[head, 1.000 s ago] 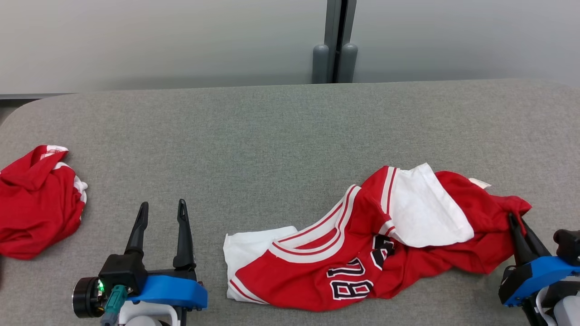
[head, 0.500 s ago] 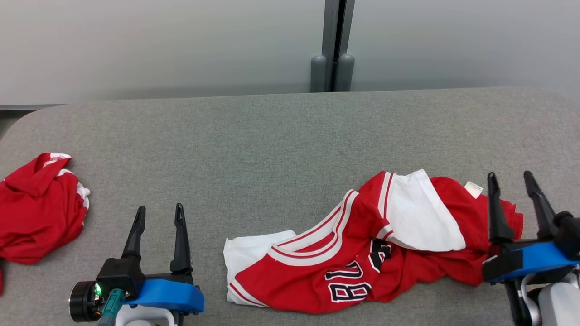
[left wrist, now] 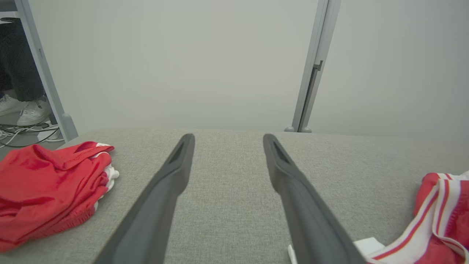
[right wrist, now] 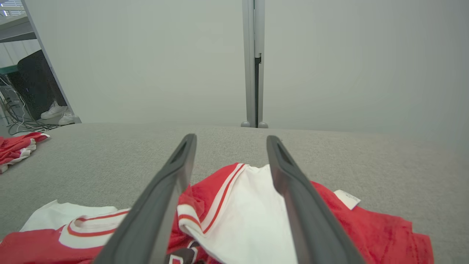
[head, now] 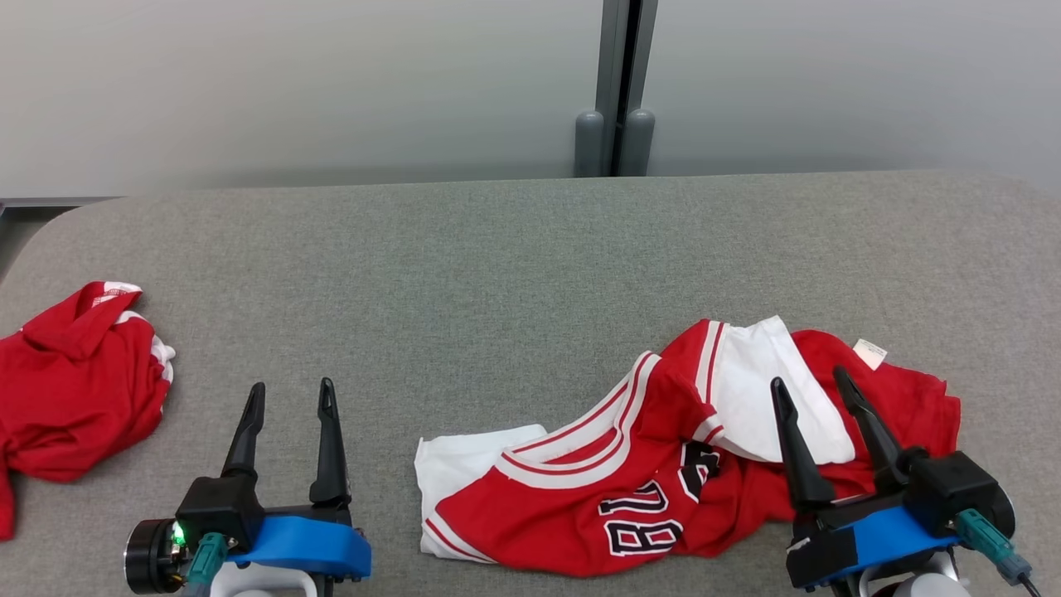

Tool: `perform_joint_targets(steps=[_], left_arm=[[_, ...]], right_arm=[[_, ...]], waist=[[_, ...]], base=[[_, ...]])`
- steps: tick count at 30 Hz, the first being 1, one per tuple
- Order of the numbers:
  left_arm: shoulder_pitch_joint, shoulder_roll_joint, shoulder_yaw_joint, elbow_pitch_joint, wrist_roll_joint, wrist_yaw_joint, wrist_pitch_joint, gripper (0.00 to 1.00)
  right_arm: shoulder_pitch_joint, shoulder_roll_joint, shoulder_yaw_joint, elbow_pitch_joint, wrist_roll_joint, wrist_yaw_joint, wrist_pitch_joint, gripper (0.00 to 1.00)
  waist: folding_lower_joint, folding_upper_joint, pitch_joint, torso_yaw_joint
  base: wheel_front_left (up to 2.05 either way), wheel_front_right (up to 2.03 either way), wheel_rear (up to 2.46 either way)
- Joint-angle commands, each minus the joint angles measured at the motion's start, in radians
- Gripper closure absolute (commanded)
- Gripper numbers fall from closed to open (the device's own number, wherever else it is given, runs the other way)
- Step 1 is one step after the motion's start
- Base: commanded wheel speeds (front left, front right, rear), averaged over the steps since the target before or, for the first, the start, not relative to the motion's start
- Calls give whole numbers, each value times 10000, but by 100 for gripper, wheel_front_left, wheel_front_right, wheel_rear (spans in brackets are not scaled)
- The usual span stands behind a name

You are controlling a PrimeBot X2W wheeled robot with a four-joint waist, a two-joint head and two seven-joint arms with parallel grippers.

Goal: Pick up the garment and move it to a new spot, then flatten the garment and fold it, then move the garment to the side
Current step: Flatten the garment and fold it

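The garment (head: 539, 510), a red jersey with white trim, a white inner panel and dark numerals, lies crumpled on the grey table (head: 497, 274) at the front right. My right gripper (head: 808, 377) is open, hovering over the jersey's right part with nothing between its fingers. In the right wrist view the white panel of the garment (right wrist: 249, 212) shows between the spread fingers of the right gripper (right wrist: 231, 136). My left gripper (head: 292, 384) stands open and empty left of the jersey. From the left wrist, the left gripper (left wrist: 228, 136) points over bare table, with the garment's edge (left wrist: 443, 205) at far right.
A second red garment (head: 75, 406) is bunched at the table's left edge, also seen as the red bundle (left wrist: 44, 187). A grey partition wall with a post (head: 615, 124) runs behind the table. A person's white shoes (left wrist: 22, 110) stand on the floor beyond the left edge.
My right gripper was shut on the jersey's right edge; it opened, let go, and moved left over the garment. The cloth's right end has settled flat. The head camera shifted slightly.
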Motion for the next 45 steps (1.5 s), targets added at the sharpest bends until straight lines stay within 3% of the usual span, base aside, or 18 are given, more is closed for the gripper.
perform_joint_targets(steps=[1,9,19,27,32,41,45], left_arm=[[51,-1,30,6,84,-23,-30,0],[-73,-1,-102,74,260,-117,-30,0],[-1038,-1,-1119,453,749,-664,-30,0],[-2713,1,-2761,1552,1047,-1168,-28,0],[-3660,62,-3847,2696,868,-1244,-28,0],[-4989,423,-6427,5363,-702,-1234,-28,0],[-5449,589,-7065,6124,-1205,-1235,-28,0]], right_arm=[[132,22,5,63,-42,1,-30,0],[-99,8,29,151,-61,1,-29,0],[-166,33,118,265,-42,1,-29,0],[-420,-14,256,355,32,1,-29,0],[-599,-15,236,345,106,1,-29,0],[-878,45,34,263,194,1,-29,0],[-998,67,5,267,233,1,-29,0]], waist=[[0,0,-13,-2],[0,0,-42,-130],[0,0,27,-361],[0,0,272,-885],[0,0,599,-1373],[0,0,1331,-2232],[0,0,1547,-2455]], base=[[0,0,0],[0,0,0],[0,0,0],[0,0,0],[0,0,0],[0,0,0],[0,0,0]])
